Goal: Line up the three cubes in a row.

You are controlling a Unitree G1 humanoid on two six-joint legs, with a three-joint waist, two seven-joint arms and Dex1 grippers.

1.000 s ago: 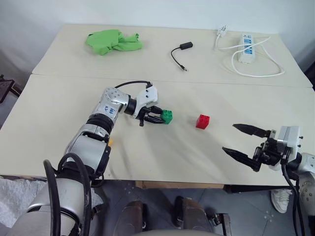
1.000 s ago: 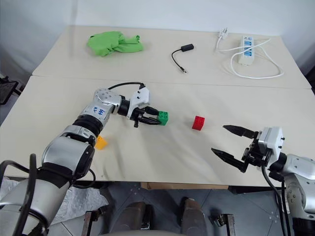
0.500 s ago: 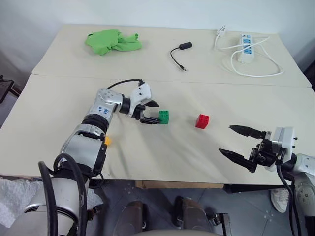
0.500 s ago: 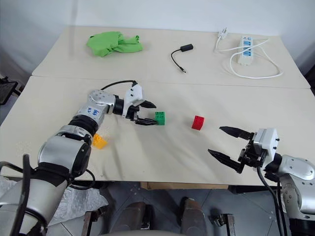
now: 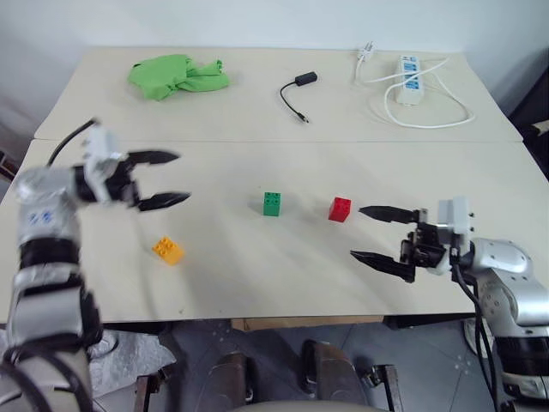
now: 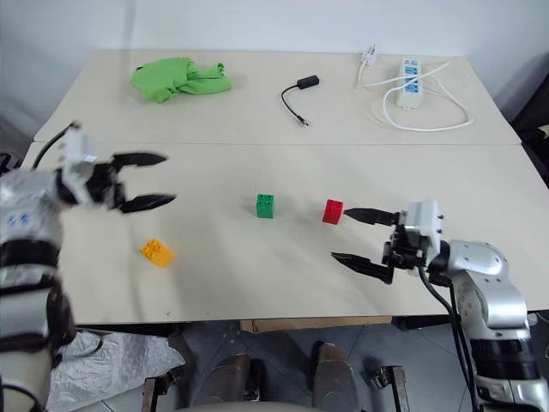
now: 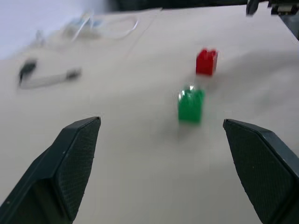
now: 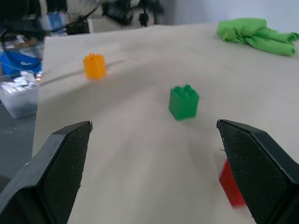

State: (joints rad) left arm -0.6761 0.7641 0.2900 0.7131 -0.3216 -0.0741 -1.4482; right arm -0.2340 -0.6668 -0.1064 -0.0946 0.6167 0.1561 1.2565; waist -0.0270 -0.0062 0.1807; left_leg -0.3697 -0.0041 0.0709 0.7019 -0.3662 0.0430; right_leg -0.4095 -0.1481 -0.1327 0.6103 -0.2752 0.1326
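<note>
Green cube [image 5: 272,203] sits free on the table [image 5: 257,275], and taking it as my marker, I see the red cube [image 5: 340,209] near it on the robot's right and the orange-yellow cube [image 5: 167,250] well apart on the left, nearer the robot. My left gripper [image 5: 165,179] hangs well to the left of the green cube with its fingers spread wide and nothing between them. My right gripper [image 5: 371,233] sits just to the right of the red cube, fingers likewise wide apart and empty.
</note>
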